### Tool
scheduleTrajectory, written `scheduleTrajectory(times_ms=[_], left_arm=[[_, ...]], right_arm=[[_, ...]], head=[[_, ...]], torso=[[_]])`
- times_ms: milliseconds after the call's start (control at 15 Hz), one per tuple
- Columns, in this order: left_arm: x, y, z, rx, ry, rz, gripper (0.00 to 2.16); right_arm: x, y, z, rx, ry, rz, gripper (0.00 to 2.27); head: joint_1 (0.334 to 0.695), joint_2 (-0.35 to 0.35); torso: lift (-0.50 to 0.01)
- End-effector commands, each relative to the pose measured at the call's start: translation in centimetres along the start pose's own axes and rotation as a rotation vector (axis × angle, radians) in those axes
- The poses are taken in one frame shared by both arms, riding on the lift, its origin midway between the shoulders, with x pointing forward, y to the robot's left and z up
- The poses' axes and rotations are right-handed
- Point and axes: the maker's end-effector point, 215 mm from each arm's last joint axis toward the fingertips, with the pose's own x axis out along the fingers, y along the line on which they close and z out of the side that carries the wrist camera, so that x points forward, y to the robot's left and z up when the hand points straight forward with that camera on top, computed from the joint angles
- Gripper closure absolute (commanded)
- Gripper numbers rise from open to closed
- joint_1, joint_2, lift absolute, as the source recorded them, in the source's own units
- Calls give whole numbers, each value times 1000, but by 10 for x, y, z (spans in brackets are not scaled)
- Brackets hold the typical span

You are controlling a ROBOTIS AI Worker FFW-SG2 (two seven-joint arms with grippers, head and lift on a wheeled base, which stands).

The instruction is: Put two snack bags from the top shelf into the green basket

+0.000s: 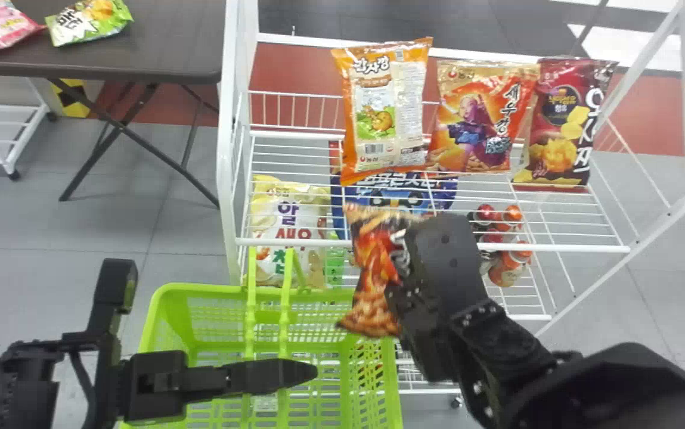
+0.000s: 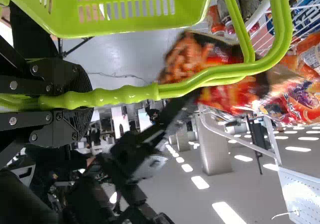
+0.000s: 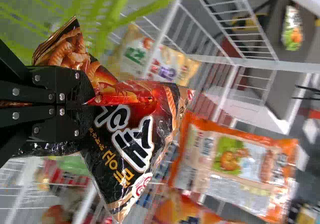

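The right gripper (image 3: 77,104) is closed on the black-and-red snack bag (image 3: 137,134), pinching it across its middle so that both ends stick out. The head view places this bag in front of the top shelf (image 1: 557,247), by the shelf-side right corner of the green basket (image 1: 199,288). The left gripper (image 2: 75,102) is closed around the basket's handle (image 2: 127,95). The step in hand is judged to be the transfer into the basket. Hold the handle firmly to prevent the basket from tipping or swinging. Guide the bag inward over the opening, between the handle and the right wall, with its lower end above the rim. Caution: a loose end can catch on the rim or handle. Apply only enough grip to prevent slipping; excess pressure may crush the contents. Lower the bag inside the walls, then release. The orange bag (image 1: 384,119) on the shelf is a candidate if another is required.
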Motion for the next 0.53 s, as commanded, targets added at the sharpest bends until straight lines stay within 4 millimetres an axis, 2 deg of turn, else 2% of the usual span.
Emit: scheduleTrajectory(times_ms=[0, 200, 333, 400, 467], left_arm=[[0, 1, -2, -7, 2, 1, 2148], [1, 0, -2, -5, 4, -3, 2148], [2, -1, -4, -9, 4, -7, 2148], [2, -1, -4, -9, 4, -7, 2148], [2, -1, -4, -9, 5, -7, 2148]], right_arm=[[-21, 14, -37, 26, 119, 60, 2192], [-19, 52, -48, 7, 138, 165, 2192], [-10, 78, -48, -16, 132, 218, 2192], [-3, 93, -51, -28, 139, 254, 2179], [6, 107, -50, -37, 127, 293, 2067]], head=[[695, -166], [695, -184], [695, -166], [695, -136], [695, -115]], torso=[[-1], [-1], [-1], [-1], [-1]])
